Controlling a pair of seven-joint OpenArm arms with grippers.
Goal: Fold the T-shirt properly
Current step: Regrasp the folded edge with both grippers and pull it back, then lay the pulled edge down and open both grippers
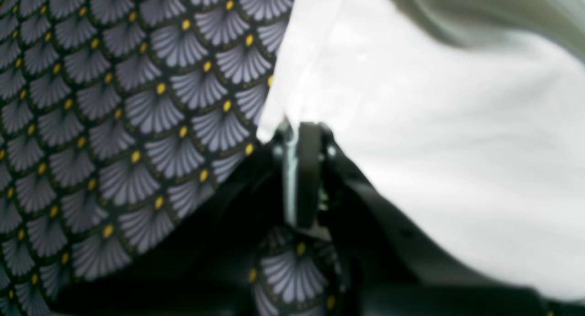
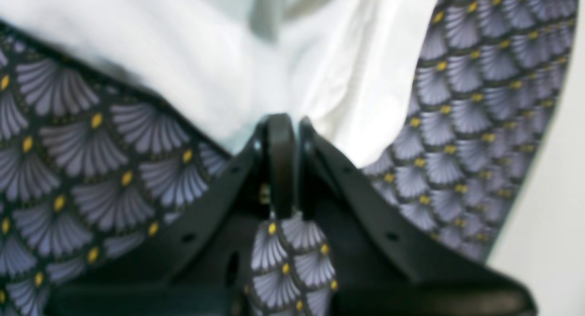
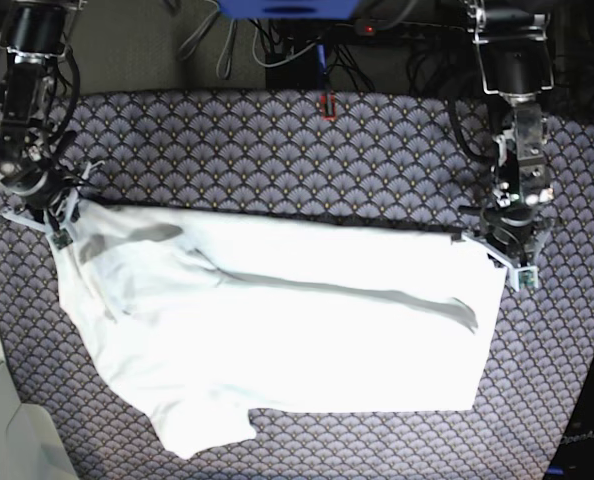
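The right gripper [image 3: 61, 228] at far left pinches a corner of the shirt [image 3: 287, 330], which lies spread (creased diagonally) across the patterned cloth [image 3: 277, 150]; at right, the left gripper [image 3: 517, 262] clamps its other far corner.

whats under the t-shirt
The T-shirt lies on the fan-patterned tablecloth, which shows all around it. Anything else beneath the cloth is covered and cannot be seen.
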